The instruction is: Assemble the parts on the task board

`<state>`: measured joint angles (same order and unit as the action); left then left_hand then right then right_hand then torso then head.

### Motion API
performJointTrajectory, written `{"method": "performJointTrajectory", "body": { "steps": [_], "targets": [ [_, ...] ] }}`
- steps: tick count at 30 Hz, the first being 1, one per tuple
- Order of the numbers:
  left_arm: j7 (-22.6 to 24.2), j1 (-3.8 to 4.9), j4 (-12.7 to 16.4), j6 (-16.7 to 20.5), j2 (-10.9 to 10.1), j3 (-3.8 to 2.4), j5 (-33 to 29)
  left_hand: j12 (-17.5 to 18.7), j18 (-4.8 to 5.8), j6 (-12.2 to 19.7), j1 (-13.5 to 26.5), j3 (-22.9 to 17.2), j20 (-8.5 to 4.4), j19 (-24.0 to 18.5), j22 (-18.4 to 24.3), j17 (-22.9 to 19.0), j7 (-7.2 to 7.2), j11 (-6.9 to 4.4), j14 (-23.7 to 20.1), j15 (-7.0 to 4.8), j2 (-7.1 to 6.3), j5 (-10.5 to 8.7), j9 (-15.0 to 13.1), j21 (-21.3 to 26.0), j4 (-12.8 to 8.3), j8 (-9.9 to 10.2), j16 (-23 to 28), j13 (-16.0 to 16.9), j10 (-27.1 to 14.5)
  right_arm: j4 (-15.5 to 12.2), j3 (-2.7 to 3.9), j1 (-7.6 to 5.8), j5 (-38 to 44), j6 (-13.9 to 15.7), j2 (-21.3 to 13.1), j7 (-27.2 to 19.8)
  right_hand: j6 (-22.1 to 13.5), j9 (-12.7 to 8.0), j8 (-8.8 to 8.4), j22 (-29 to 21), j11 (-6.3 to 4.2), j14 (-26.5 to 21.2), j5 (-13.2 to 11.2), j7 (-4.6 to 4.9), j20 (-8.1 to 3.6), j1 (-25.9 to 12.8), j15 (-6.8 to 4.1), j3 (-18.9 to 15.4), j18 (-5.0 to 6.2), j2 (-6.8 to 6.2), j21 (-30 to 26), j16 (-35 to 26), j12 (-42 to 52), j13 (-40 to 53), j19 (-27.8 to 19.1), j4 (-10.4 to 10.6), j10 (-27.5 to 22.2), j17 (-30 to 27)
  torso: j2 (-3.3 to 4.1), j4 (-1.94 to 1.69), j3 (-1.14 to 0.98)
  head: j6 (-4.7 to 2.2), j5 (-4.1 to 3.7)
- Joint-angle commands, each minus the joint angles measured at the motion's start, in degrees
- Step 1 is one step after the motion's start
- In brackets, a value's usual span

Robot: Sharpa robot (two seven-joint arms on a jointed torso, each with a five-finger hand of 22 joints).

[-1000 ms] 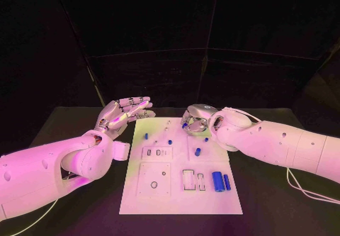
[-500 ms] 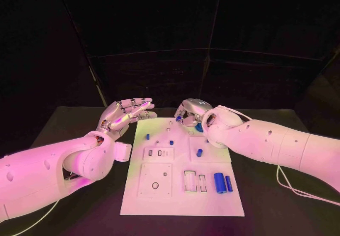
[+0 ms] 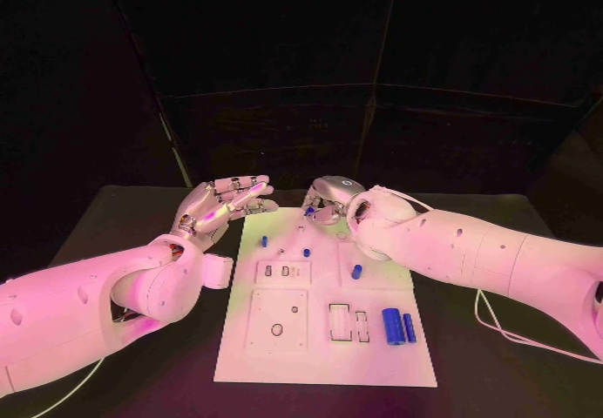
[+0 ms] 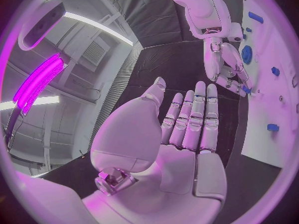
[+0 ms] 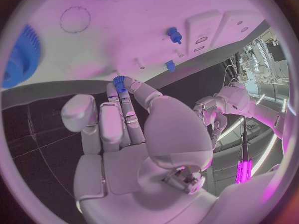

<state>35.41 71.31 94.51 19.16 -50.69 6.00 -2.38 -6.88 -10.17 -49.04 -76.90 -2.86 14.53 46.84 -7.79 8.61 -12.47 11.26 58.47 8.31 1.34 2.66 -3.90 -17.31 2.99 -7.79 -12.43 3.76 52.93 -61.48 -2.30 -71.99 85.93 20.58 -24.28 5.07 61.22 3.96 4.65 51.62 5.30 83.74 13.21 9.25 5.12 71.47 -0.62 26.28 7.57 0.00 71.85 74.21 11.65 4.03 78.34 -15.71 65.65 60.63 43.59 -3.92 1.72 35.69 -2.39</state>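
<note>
- Two hands hover at the far end of the task board [image 3: 324, 366]: my left hand [image 3: 224, 204] spread and empty, my right hand [image 3: 327, 199] pinching a small blue gear [image 5: 119, 83] at its fingertips.
- Five other blue parts show on the board in the head view; my right arm hides part of its right edge.
- Two of them, blue cylinders [image 3: 398, 326], lie side by side near right.

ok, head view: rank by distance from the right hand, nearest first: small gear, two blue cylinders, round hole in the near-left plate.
1. Small gear, pinched at the right hand, board's far edge.
2. Round hole, near left.
3. Blue cylinders, near right; close to 2, hard to call.
</note>
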Motion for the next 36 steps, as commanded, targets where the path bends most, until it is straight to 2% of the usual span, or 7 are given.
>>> {"method": "performJointTrajectory", "body": {
  "steps": [1, 6, 17, 22, 27, 32, 36],
  "targets": [
    [0.23, 0.12, -0.04, -0.80, 0.21, -0.02, 0.51, 0.37, -0.16, -0.13, -0.22, 0.01, 0.37, 0.17, 0.06, -0.09, -2.32, 0.40, -0.18, 0.39, 0.45, 0.03, 0.07, 0.21, -0.50, 0.38, 0.40, -0.05, -0.01, 0.61, 0.05, -0.18, 1.31, -3.44, 0.56, 0.11, -0.03, -0.07, -0.16, 0.00, -0.50, 1.42, 0.16, -0.02, 0.02, -0.11, 0.18, 0.31, -0.96, -0.67, 0.28, 0.40, -0.20, -0.08, 0.40, 0.01, 0.48, 0.09, 0.30, -0.34, 0.14, 0.03, -0.08],
    [0.18, 0.16, 0.00, -0.83, 0.28, -0.02, 0.51, 0.37, -0.16, -0.13, -0.22, 0.01, 0.37, 0.17, 0.06, -0.09, -2.32, 0.40, -0.18, 0.39, 0.45, 0.03, 0.07, 0.21, -0.50, 0.38, 0.40, -0.05, -0.01, 1.01, 0.05, -0.19, 2.05, -4.14, 1.15, 1.05, -0.08, -0.07, -0.20, 0.07, -0.47, 1.42, -0.01, 0.01, 0.03, -0.18, 0.20, 0.37, -0.97, -0.81, 0.32, 0.41, -0.25, -0.09, 0.41, 0.06, 0.43, 0.09, 0.41, -0.26, 0.16, 0.16, 0.10],
    [-0.03, 0.22, 0.06, -0.88, 0.38, -0.02, 0.51, 0.44, -0.15, -0.11, -0.25, 0.03, 0.39, 0.13, 0.08, -0.10, -2.34, 0.42, -0.22, 0.41, 0.44, 0.03, 0.08, 0.25, -0.57, 0.43, 0.47, -0.06, -0.04, 1.74, 0.05, -0.18, 2.69, -1.43, 1.80, 3.13, -0.18, -0.08, -0.27, -0.07, -0.41, 1.40, -0.10, 0.10, 0.06, -0.46, 0.25, 0.42, -0.95, -1.02, 0.27, 0.41, -0.32, -0.09, 0.35, 0.26, 0.37, 0.04, 0.43, -0.42, 0.26, 0.08, 0.13],
    [-0.18, 0.26, 0.08, -0.88, 0.38, -0.02, 0.51, 0.48, -0.14, -0.10, -0.25, 0.04, 0.39, 0.12, 0.10, -0.10, -2.36, 0.43, -0.23, 0.42, 0.45, 0.03, 0.08, 0.27, -0.60, 0.46, 0.51, -0.06, -0.06, 1.98, 0.05, -0.18, 2.72, -0.90, 1.99, 3.37, -0.23, -0.08, -0.30, -0.15, -0.38, 1.39, -0.13, 0.12, 0.08, -0.58, 0.27, 0.43, -0.94, -1.13, 0.23, 0.41, -0.35, -0.09, 0.31, 0.35, 0.33, 0.03, 0.43, -0.34, 0.19, 0.20, 0.41],
    [-0.24, 0.34, 0.09, -0.88, 0.32, -0.02, 0.51, 0.48, -0.14, -0.10, -0.25, 0.04, 0.39, 0.12, 0.10, -0.10, -2.36, 0.43, -0.23, 0.42, 0.45, 0.03, 0.08, 0.27, -0.60, 0.46, 0.51, -0.06, -0.06, 2.10, 0.05, -0.19, 2.73, -0.59, 2.09, 3.12, -0.90, -0.17, -0.65, -0.85, -0.21, 1.22, -0.31, 0.22, 0.18, -0.87, 0.40, 0.65, -0.83, -1.70, -0.11, 0.14, -0.79, -0.20, 0.00, 0.52, -0.38, -0.48, 0.44, -0.21, 0.25, 0.38, 0.61],
    [-0.25, 0.42, 0.07, -0.90, 0.31, -0.02, 0.51, 0.48, -0.14, -0.10, -0.25, 0.04, 0.39, 0.12, 0.10, -0.10, -2.36, 0.43, -0.23, 0.42, 0.45, 0.03, 0.08, 0.27, -0.60, 0.46, 0.51, -0.06, -0.06, 2.23, 0.05, -0.25, 2.41, -0.61, 2.04, 2.15, -6.25, -0.33, -1.11, -10.52, 1.34, -1.16, 0.35, 1.25, 1.16, -2.01, 1.55, 0.12, 0.68, -4.50, -5.56, -5.19, -3.79, -0.43, -3.81, 0.97, -6.91, -8.72, 0.40, -0.15, 0.24, 0.49, 0.70],
    [-0.26, 0.44, 0.07, -0.86, 0.27, -0.02, 0.51, 0.48, -0.14, -0.10, -0.25, 0.04, 0.39, 0.12, 0.10, -0.10, -2.36, 0.43, -0.23, 0.42, 0.45, 0.03, 0.08, 0.27, -0.60, 0.46, 0.51, -0.06, -0.06, 1.69, 0.05, -0.32, 1.88, 0.78, 1.45, 1.46, -7.92, -0.20, -0.98, -16.04, 1.38, -2.09, 0.59, 0.99, 1.38, -1.49, 1.51, -1.29, 1.54, -5.20, -9.14, -8.46, -4.00, -0.30, -5.66, 1.41, -9.77, -13.11, 0.38, -0.13, 0.25, 0.57, 0.69]
  ]
}}
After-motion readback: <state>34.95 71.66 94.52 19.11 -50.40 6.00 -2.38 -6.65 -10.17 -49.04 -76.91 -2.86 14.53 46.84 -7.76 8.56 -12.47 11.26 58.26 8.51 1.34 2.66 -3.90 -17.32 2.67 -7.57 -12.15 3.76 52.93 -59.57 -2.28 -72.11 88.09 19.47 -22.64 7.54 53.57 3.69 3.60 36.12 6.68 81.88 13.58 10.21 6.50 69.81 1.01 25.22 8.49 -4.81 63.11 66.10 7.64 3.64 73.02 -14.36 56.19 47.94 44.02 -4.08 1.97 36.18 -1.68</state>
